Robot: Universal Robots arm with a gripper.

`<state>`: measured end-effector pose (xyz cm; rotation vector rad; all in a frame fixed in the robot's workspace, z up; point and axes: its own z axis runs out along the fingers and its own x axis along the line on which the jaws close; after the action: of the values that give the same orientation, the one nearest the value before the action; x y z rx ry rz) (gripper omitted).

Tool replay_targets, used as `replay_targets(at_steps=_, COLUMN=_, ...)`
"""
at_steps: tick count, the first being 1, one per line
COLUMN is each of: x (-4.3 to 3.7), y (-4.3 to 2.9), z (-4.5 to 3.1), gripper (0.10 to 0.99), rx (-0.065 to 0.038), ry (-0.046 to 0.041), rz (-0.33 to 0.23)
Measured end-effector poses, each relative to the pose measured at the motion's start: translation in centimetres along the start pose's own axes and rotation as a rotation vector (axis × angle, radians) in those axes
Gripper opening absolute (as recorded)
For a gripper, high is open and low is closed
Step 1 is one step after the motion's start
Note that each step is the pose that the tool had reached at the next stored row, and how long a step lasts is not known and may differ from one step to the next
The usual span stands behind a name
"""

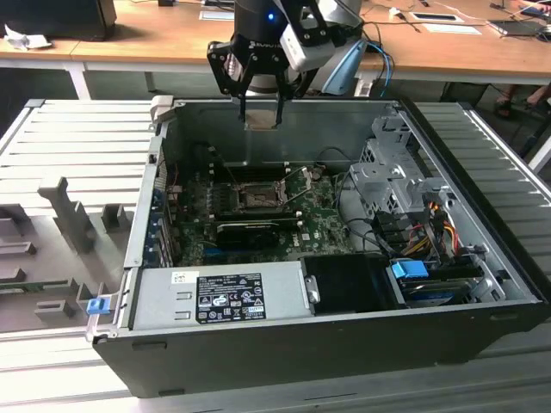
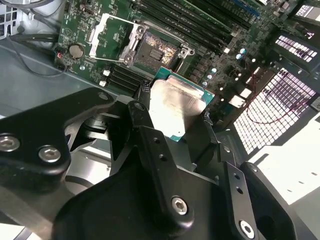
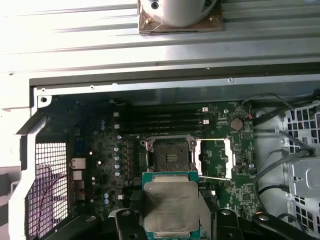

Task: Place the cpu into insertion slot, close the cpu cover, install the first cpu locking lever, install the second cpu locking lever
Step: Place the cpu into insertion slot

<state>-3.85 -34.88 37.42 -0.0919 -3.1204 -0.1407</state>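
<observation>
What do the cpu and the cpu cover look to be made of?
The cpu: a dull silver-grey metal top, matte and smudged, on a green base that looks like circuit-board laminate at its edge. The cpu cover: a thin bright metal frame, probably plated steel, judging by its sharp glints.

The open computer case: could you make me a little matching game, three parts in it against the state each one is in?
Parts:
1. cpu
2. insertion slot
3. cpu cover

States:
A. swung open to one side
B. held by the tool
C. empty and uncovered

Pairs: 1-B, 2-C, 3-A.
</observation>
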Motion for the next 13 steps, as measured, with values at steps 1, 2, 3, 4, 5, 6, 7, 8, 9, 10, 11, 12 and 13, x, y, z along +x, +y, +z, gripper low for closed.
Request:
replay_targets(at_steps=1, x=0.00, y=0.00, z=0.02, gripper=0.529, rx=0.000, ry=0.0000, rz=0.000)
replay_targets(at_steps=2, x=0.00, y=-0.01, z=0.05, gripper=0.529, rx=0.000, ry=0.0000, rz=0.000)
replay_targets(at_steps=3, x=0.00, y=-0.02, z=0.18, gripper=0.529, rx=0.001, ry=0.0002, rz=0.000)
replay_targets(at_steps=4, x=0.00, y=-0.03, z=0.24, gripper=0.529, rx=0.001, ry=0.0003, rz=0.000)
replay_targets(at_steps=5, x=0.00, y=-0.03, z=0.25, gripper=0.529, rx=0.001, ry=0.0002, rz=0.002)
replay_targets(at_steps=6, x=0.00, y=-0.03, z=0.26, gripper=0.529, rx=0.001, ry=0.0000, rz=0.004)
replay_targets(at_steps=7, x=0.00, y=-0.03, z=0.27, gripper=0.529, rx=0.001, ry=-0.0004, rz=0.008)
replay_targets(at_steps=8, x=0.00, y=-0.03, z=0.29, gripper=0.529, rx=0.001, ry=-0.0008, rz=0.012)
replay_targets(at_steps=9, x=0.00, y=-0.03, z=0.30, gripper=0.529, rx=0.001, ry=-0.0013, rz=0.018)
replay_targets(at_steps=10, x=0.00, y=-0.03, z=0.30, gripper=0.529, rx=0.001, ry=-0.0016, rz=0.021)
replay_targets(at_steps=11, x=0.00, y=-0.03, z=0.31, gripper=0.529, rx=0.000, ry=-0.0020, rz=0.026)
replay_targets(at_steps=12, x=0.00, y=-0.03, z=0.32, gripper=0.529, rx=0.000, ry=-0.0030, rz=0.036)
replay_targets(at_steps=13, x=0.00, y=-0.03, z=0.33, gripper=0.529, rx=0.000, ry=-0.0043, rz=0.051)
